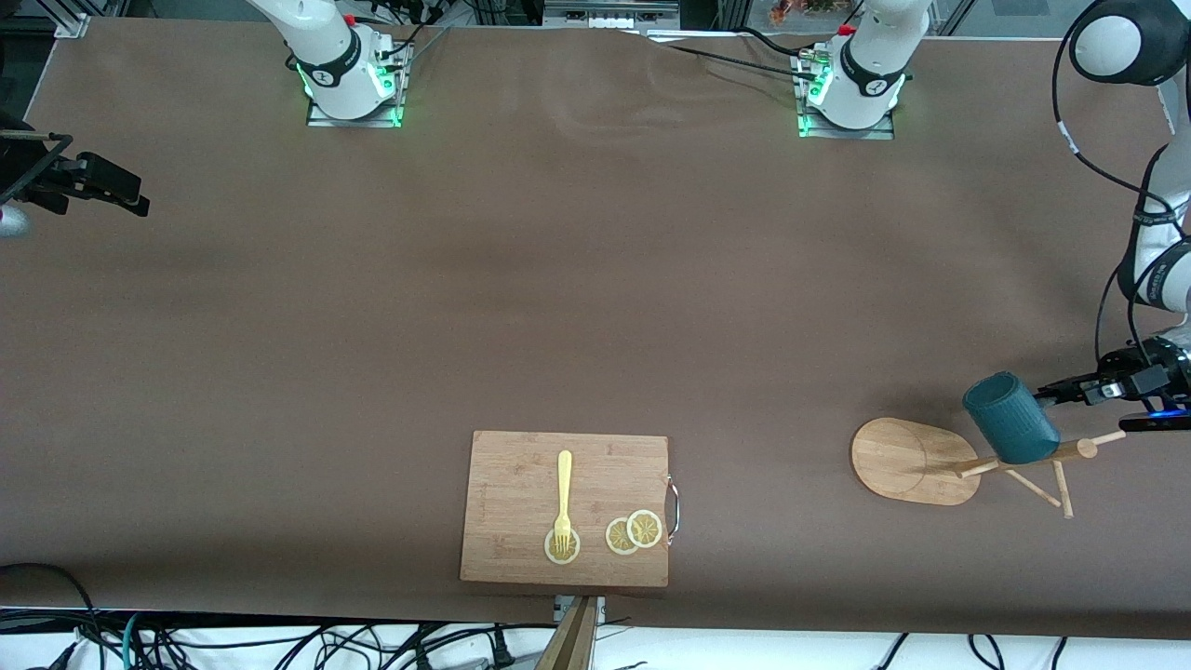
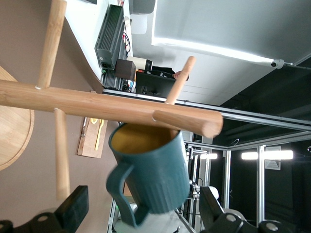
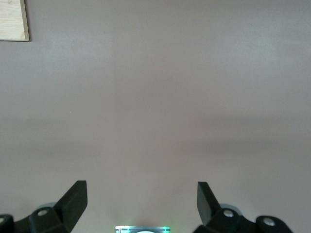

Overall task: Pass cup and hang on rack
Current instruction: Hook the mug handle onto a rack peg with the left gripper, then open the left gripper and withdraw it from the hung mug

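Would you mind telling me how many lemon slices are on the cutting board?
3, all on the cutting board along its edge nearest the front camera: one lemon slice under the fork's tines, and two overlapping slices beside the board's metal handle.

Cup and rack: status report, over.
Left gripper open, clear of the cup. Cup hangs on the rack. Right gripper open, waiting. Nothing in the way.

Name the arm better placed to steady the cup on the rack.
Left. Its open hand sits right beside the cup hanging on the rack; the right hand, also open, waits over bare table at the right arm's end.
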Motion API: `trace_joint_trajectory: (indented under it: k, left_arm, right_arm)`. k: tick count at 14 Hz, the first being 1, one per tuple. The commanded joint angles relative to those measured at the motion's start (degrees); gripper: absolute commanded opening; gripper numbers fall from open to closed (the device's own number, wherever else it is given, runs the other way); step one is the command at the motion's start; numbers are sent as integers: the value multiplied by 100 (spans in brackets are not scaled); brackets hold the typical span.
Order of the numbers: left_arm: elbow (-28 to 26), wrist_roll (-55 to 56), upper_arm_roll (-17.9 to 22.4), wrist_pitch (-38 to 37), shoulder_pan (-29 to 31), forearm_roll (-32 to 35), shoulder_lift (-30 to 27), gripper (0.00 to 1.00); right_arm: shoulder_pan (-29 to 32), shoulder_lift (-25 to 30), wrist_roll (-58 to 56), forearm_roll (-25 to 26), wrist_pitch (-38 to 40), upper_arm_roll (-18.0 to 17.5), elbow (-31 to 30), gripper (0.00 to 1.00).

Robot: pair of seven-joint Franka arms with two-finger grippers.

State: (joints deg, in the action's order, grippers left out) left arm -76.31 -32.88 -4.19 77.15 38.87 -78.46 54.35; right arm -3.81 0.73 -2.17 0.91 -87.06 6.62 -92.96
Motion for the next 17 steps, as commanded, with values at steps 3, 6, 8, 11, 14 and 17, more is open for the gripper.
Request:
trace_joint_trajectory:
  k: [3,6,8,11,14,17]
  left_arm:
    - [616,-96,67,-533,120,839,23,100]
    - [949,-445,67,-780,244,1646,-12,100]
    - [1118,-833,67,-832,261,2192,-161,100]
    - [1118,-851,76,-1166,375,2728,-503,100]
    - [1118,-852,76,-1614,481,3466,-1065,100]
    - [1022,-843,67,-1895,551,3985,-1759,100]
  right_arm:
    - [83,6,-47,-83,75,-65,67,100]
    - [74,6,-20,-74,75,-73,67,100]
    - [74,6,-20,-74,75,-74,67,100]
    - [74,6,-29,-82,84,-65,67,100]
    - [74,6,-20,-82,84,-74,67,100]
    - [74,6,-20,-74,93,-74,67,100]
